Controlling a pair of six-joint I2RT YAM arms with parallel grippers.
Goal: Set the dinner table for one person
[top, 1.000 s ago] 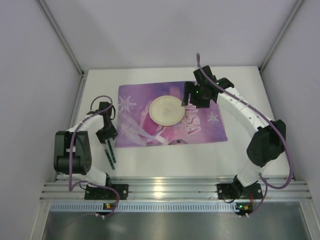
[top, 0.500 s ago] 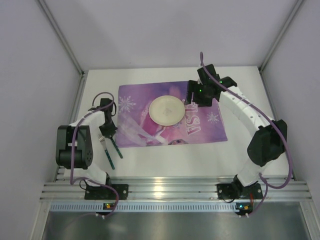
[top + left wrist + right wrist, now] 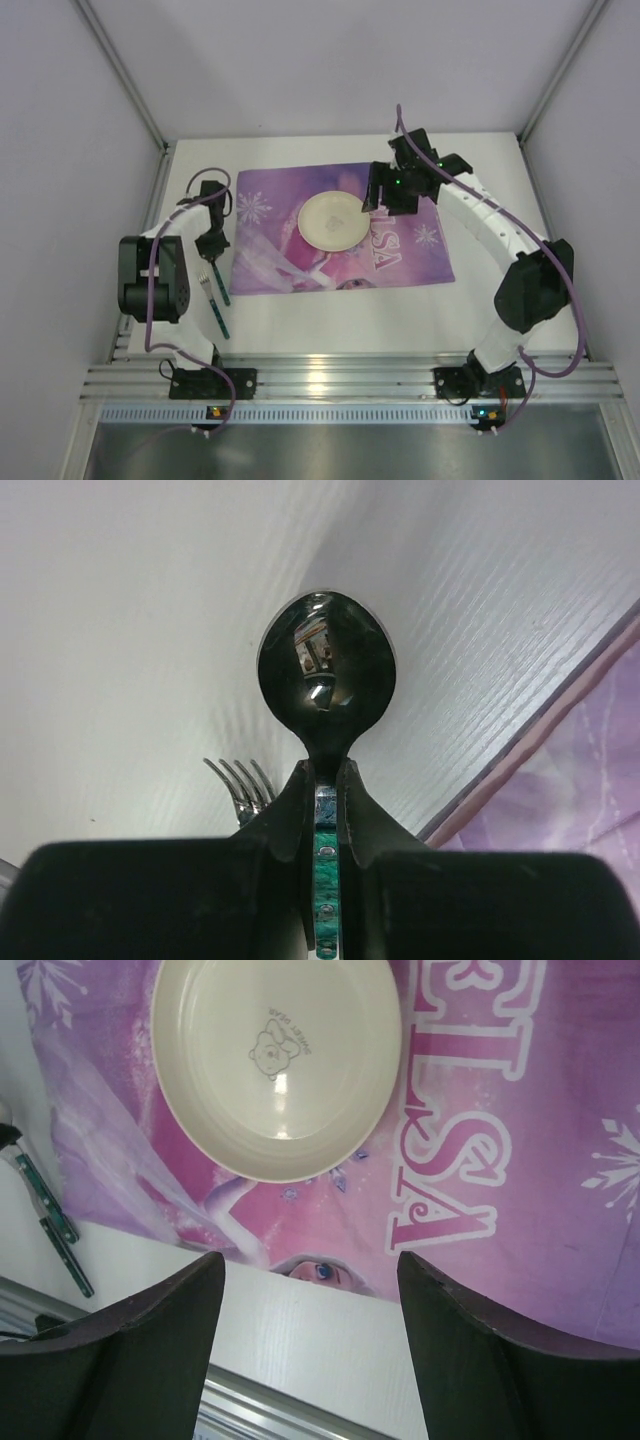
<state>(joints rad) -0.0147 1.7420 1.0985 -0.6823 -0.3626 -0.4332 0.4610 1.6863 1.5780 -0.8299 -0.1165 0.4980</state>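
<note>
My left gripper [image 3: 213,246] is shut on the green handle of a spoon [image 3: 325,675], just left of the purple placemat [image 3: 340,228], low over the white dinner table [image 3: 350,320]. The spoon's handle [image 3: 221,285] trails toward the near edge. A green-handled fork [image 3: 214,310] lies on the table beside it; its tines [image 3: 238,780] show behind my left finger. A cream plate [image 3: 333,220] with a bear print [image 3: 275,1060] sits on the placemat. My right gripper [image 3: 378,198] is open and empty, held above the plate's right side [image 3: 310,1272].
Silver aluminium rails [image 3: 350,380] run along the near edge, also seen in the right wrist view [image 3: 250,1415]. Grey walls close in the left, right and back. The placemat's edge [image 3: 600,780] lies right of the spoon. Both green handles [image 3: 55,1225] show at the right wrist view's left edge.
My left gripper has moved a little toward the far side with the spoon in it; the fork now lies apart on the table. My right gripper has hardly shifted above the plate.
</note>
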